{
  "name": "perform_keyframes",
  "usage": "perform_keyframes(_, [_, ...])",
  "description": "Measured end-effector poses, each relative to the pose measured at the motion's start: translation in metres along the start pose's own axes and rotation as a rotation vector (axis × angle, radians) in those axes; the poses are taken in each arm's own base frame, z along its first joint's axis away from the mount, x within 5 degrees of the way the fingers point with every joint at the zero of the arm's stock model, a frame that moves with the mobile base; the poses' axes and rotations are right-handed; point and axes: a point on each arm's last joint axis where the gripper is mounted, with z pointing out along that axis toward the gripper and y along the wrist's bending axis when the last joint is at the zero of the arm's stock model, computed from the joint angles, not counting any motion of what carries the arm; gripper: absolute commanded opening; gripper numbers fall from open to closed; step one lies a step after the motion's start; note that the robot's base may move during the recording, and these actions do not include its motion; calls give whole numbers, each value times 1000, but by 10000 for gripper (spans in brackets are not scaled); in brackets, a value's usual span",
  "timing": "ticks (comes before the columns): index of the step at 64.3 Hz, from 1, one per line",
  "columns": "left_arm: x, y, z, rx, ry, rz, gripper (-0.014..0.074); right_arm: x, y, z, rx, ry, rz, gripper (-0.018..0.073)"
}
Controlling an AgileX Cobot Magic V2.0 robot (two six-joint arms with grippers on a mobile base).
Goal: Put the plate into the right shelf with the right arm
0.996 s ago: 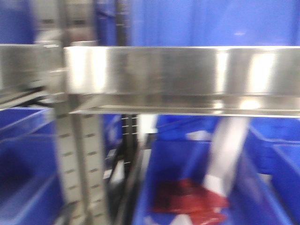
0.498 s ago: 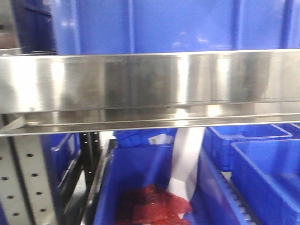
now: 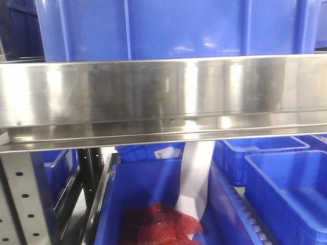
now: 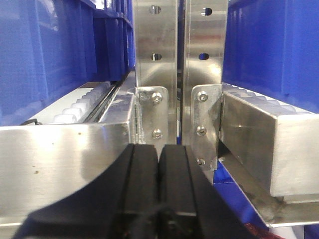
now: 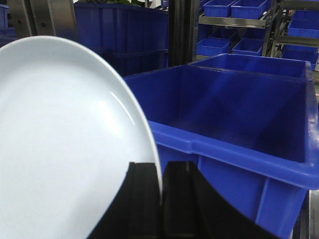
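The right tool was clamped on the plate, its two black fingers pinching the lower rim. The plate was therefore held in the air and not yet set on the right shelf. In the right wrist view the plate stood on edge. Its smooth white face spread up and to the left of the fingers, and its thin rim rose in line with the gap between them. An open blue bin, empty as far as its visible inside showed, lay just ahead and to the right of the tool, with more bins and steel posts behind it. The plate sat on the side of the tool away from that bin. I judged the coming move would have to carry it rightward and forward over the near lip and tip it flatter before release. The left tool had its fingers pressed together on nothing and faced the perforated uprights at the shelf's front edge, so it seemed the farther of the two from the plate. The front view showed the shelf's broad steel rail and blue bins above and below it, with neither plate nor tool in sight.
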Motion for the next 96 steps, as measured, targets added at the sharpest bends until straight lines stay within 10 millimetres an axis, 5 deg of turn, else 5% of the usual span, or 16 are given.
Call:
perform_keyframes(30, [0, 0, 0, 0, 0, 0, -47, -15, 3, 7, -13, -39, 1, 64])
perform_keyframes(49, [0, 0, 0, 0, 0, 0, -47, -92, 8, 56, 47, -33, 20, 64])
perform_keyframes(67, [0, 0, 0, 0, 0, 0, -47, -127, -23, 114, 235, -12, 34, 64])
perform_keyframes(80, [0, 0, 0, 0, 0, 0, -47, -111, -57, 167, 347, 76, 6, 64])
perform_keyframes(96, [0, 0, 0, 0, 0, 0, -47, -52, -81, 241, 372, 253, -10, 64])
